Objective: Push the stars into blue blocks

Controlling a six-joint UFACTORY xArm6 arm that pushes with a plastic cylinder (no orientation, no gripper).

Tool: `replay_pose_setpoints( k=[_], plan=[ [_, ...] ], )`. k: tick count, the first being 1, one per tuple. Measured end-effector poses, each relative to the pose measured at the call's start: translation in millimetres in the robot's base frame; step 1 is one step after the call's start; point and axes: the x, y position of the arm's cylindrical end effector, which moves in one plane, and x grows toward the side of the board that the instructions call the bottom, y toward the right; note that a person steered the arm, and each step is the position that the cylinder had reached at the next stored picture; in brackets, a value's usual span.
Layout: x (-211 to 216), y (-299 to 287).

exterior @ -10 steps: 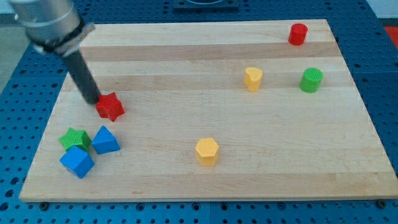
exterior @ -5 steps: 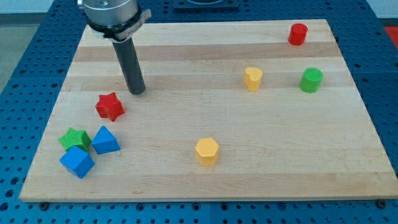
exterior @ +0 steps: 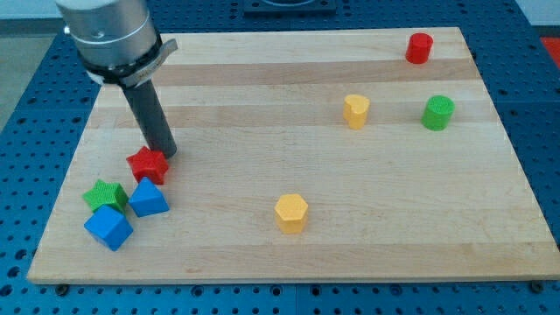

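My tip (exterior: 164, 152) rests against the top right side of the red star (exterior: 147, 164) at the view's left. The red star touches the blue triangular block (exterior: 148, 199) just below it. A green star (exterior: 105, 194) sits to the left of that blue block, touching it. A blue cube (exterior: 108, 227) lies just below the green star, touching it.
A yellow hexagonal block (exterior: 290, 213) sits at the bottom middle. A yellow block (exterior: 355, 111) and a green cylinder (exterior: 437, 113) stand at the right. A red cylinder (exterior: 419, 47) is at the top right corner of the wooden board (exterior: 280, 254).
My tip swung right, away from the red star, then came back down-left onto it. The red star slid down into the blue triangular block.
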Motion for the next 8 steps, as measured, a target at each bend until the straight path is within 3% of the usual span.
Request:
replay_pose_setpoints(
  k=[3, 6, 7, 8],
  plan=[
    [34.2, 0.0],
    [38.5, 5.1],
    [12.6, 56.8],
    [26.5, 96.9]
  ],
)
